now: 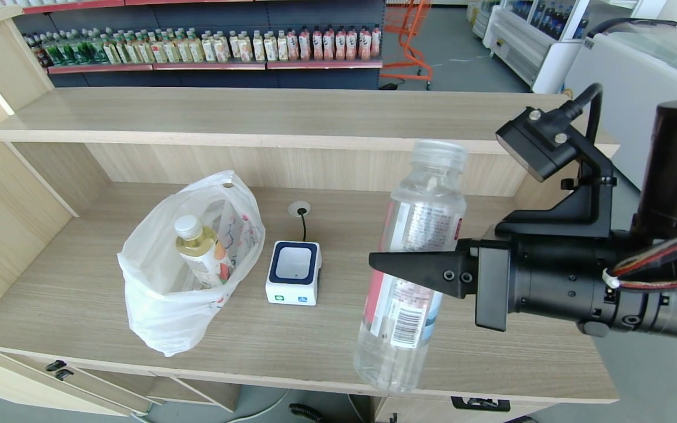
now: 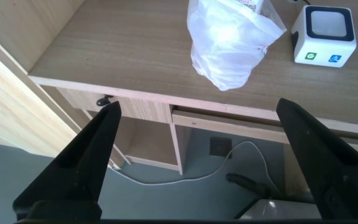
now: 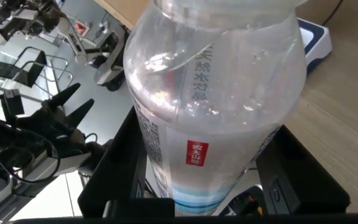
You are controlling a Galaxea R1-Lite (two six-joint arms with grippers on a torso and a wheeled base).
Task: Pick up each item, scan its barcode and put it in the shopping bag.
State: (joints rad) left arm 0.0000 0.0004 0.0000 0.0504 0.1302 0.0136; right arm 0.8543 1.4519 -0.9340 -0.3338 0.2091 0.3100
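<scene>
Water bottle (image 1: pixel 426 217) clamped mid-body in right gripper (image 1: pixel 400 264), apparently aloft

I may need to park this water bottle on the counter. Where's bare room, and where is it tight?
Widest bare counter lies right of the scanner, under and beyond the held water bottle. Another patch sits between the shopping bag and the left side wall. Tight: the gap between bag and scanner, and behind the scanner, where its cable runs.
</scene>
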